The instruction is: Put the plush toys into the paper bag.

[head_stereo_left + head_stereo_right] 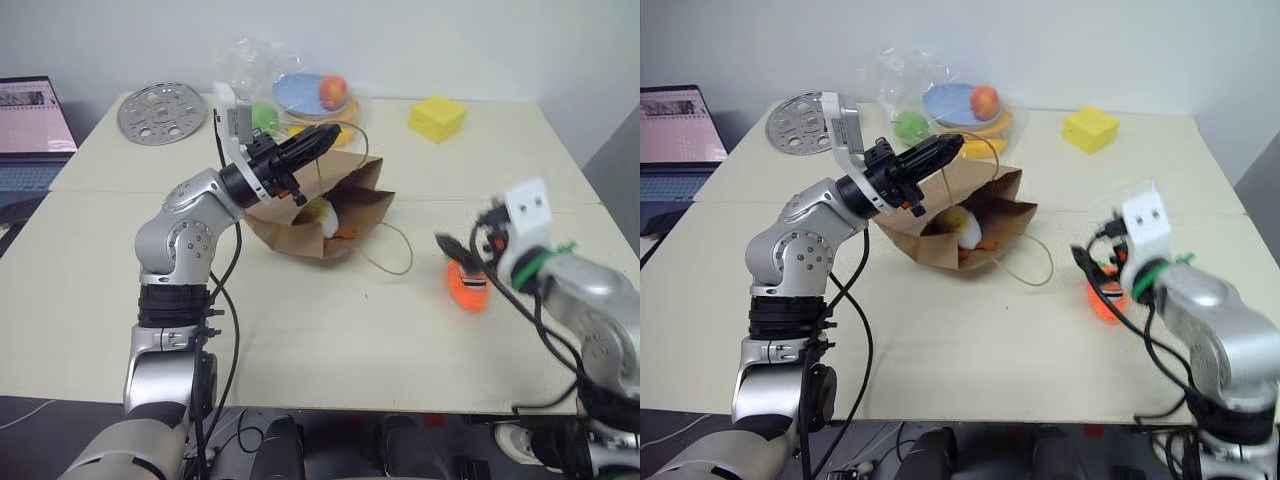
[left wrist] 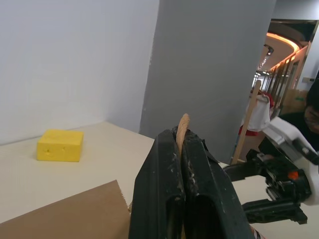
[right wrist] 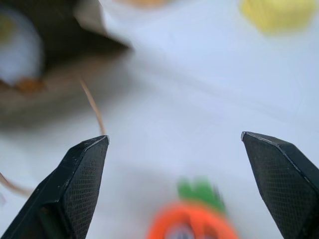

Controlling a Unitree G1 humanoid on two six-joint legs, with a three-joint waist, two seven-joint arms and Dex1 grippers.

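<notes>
One toy is in: the egg (image 1: pixel 958 222) lies inside the paper bag (image 1: pixel 985 210), whose handle the left end effector (image 1: pixel 322 137) pinches shut to hold the mouth open. The carrot (image 1: pixel 466 285) remains on the counter (image 1: pixel 330 330) beneath the wide-open, empty right end effector (image 3: pixel 177 144).

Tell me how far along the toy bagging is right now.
About halfway. The egg plush already lies inside the paper bag. The left gripper, jaws shut, pinches the bag's handle, holding its mouth open. The carrot plush is still on the table; the right gripper hovers over it, jaws open.
</notes>
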